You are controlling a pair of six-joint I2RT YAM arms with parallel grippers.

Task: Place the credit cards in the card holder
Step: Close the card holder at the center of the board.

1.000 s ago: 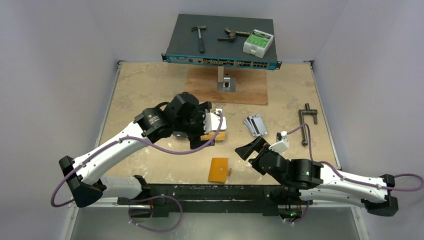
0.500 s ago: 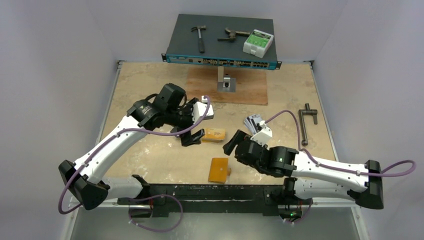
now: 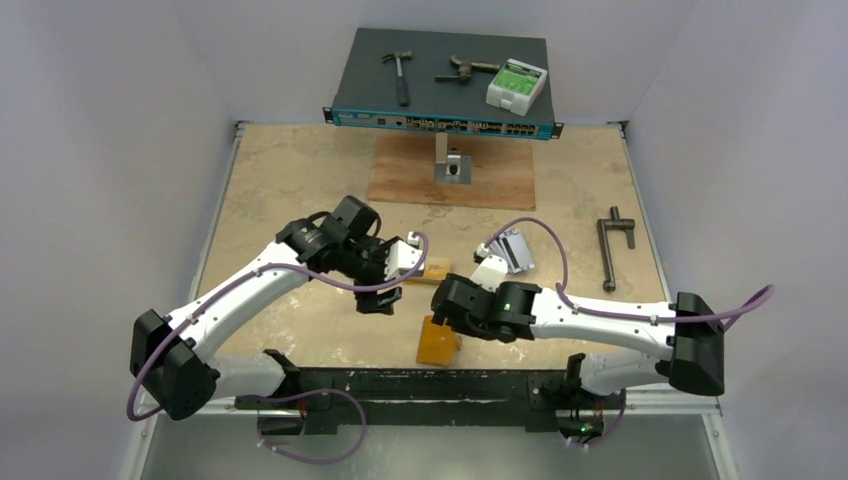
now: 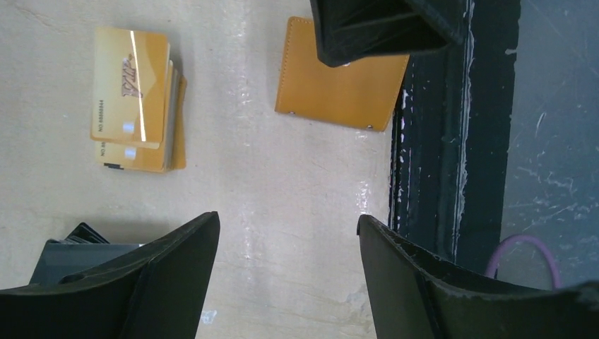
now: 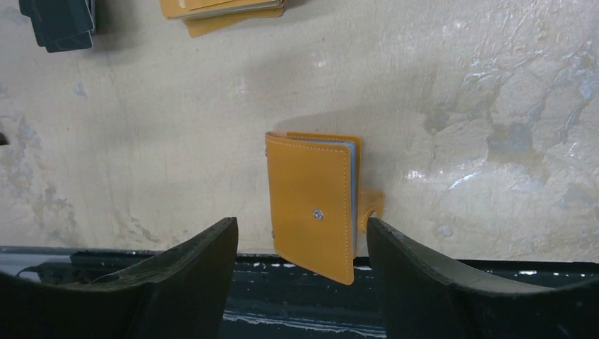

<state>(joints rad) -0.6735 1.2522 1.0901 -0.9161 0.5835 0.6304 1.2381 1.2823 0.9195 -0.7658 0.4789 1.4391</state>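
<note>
Just beneath the right gripper (image 5: 300,229), jaws spread and empty, lies the closed card holder (image 5: 311,205). The left gripper (image 4: 287,226) gapes empty, yellow credit cards (image 4: 134,99) beyond its fingertips.

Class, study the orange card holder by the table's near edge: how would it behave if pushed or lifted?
The card holder lies flat and thin, so a push would probably slide it, not tip it. Its snap tab sits unfastened, so lifting may let it flop open.

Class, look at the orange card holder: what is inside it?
The card holder lies folded shut. Only greyish sleeve edges show along one side; whether any cards are inside cannot be seen.
</note>
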